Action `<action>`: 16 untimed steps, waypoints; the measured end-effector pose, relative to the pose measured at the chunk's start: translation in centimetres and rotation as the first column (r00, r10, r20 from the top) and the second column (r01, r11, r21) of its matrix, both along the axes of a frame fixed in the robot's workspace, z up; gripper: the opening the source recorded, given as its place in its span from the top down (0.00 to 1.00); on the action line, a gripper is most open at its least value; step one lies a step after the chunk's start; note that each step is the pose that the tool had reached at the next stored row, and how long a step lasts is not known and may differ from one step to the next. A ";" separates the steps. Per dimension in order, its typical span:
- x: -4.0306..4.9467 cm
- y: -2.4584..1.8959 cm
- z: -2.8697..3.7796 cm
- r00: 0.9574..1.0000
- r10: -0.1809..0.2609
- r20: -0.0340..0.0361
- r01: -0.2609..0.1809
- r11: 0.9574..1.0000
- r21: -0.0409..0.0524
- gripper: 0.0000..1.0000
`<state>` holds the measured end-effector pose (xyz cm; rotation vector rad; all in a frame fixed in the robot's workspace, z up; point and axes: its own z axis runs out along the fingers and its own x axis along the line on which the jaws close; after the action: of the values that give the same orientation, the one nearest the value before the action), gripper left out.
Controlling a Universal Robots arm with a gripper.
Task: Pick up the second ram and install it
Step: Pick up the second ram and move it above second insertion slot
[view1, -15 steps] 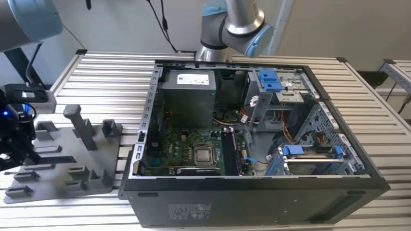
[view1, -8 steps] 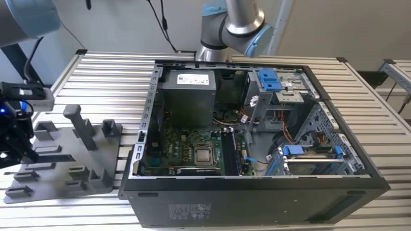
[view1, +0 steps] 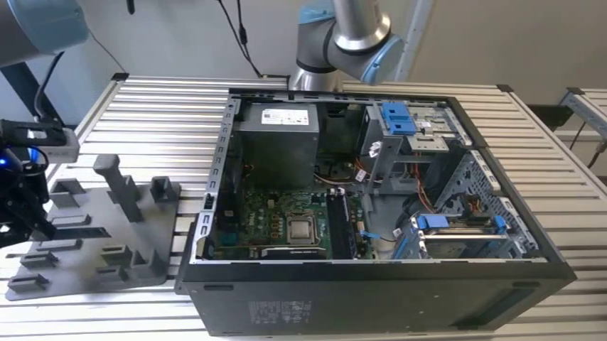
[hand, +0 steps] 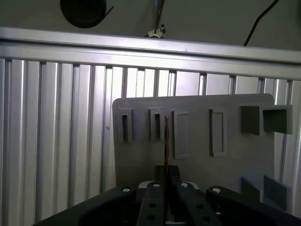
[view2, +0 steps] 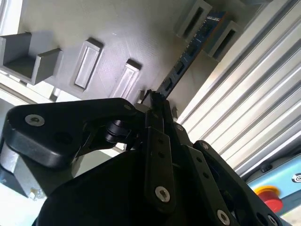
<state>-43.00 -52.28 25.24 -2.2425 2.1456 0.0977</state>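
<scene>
The pincer (hand: 166,173) sits low over the grey plastic tray with upright posts (hand: 225,165), on the ribbed metal worktop (hand: 56,141) at the exterior view's left, well apart from the open black computer case (view1: 379,298). Its jaws are narrow and look closed on the second ram (view2: 188,52), the thin dark circuit-board stick seen edge-on, whose far end lies between two tray posts. The hold looks centred on the blade. My call: pull straight along the posts, no twist or tilt, or the thin board binds. Grip firm, not crushing.
</scene>
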 end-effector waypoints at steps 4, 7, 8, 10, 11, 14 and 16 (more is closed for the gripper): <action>0.00 0.00 0.02 1.000 0.000 0.000 0.000 1.000 0.000 0.85; 0.00 0.00 0.15 1.000 0.000 0.000 0.000 1.000 0.000 0.85; 0.00 0.00 0.20 1.000 0.000 0.000 0.000 1.000 0.000 0.85; -0.01 -0.01 0.40 1.000 -0.001 0.000 0.001 1.000 0.000 0.85; -0.01 -0.01 0.50 1.000 -0.001 0.000 0.001 1.000 0.000 0.85; -0.03 0.00 0.89 1.000 -0.002 0.000 0.002 1.000 0.000 0.85; -0.03 0.00 1.12 1.000 -0.002 0.000 0.002 1.000 0.000 0.85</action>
<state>-43.03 -52.28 26.36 -2.2399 2.1482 0.0977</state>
